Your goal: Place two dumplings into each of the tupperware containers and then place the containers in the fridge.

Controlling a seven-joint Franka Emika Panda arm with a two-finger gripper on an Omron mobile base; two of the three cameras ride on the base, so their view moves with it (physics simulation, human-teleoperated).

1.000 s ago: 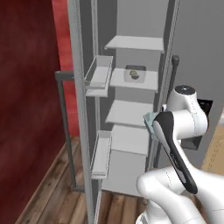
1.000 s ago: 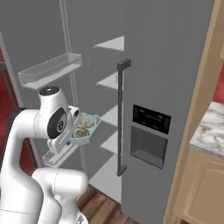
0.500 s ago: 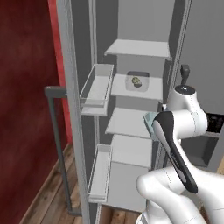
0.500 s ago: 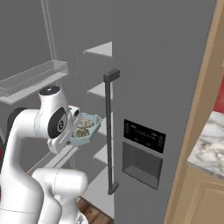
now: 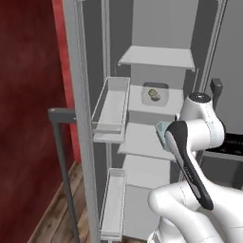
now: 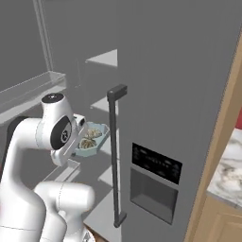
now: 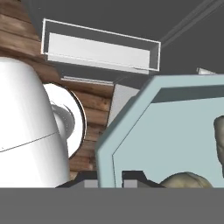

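1. While the pale bluish tupperware container (image 6: 92,139) hangs in the air in front of the open tall grey fridge (image 6: 179,85), it is carried by the white arm's two-finger gripper (image 7: 110,177), whose dark fingers (image 7: 133,176) sit on either side of the container's rim in the hand view, so they appear closed on that rim.
2. Inside this container lie lumpy tan dumplings (image 6: 88,142); the right base view shows a cluster, and I take it for the pair, though I cannot count them surely.
3. A second container (image 5: 154,94) with a dumpling in it rests on a pale grey fridge shelf (image 5: 175,102), the second from the top, toward the back of the fridge.
4. Judging from that, the step in hand is stowing the last container; filling seems done.
5. The held container sits just outside the fridge, roughly level with the shelf below the occupied one, beside the clear door bins (image 5: 111,106).
6. The next move calls for reaching forward into the fridge over a free shelf, keeping the container level so nothing rolls out, lowering it until it rests flat, then parting the fingers and backing out clear of the dark door handle (image 6: 115,156).
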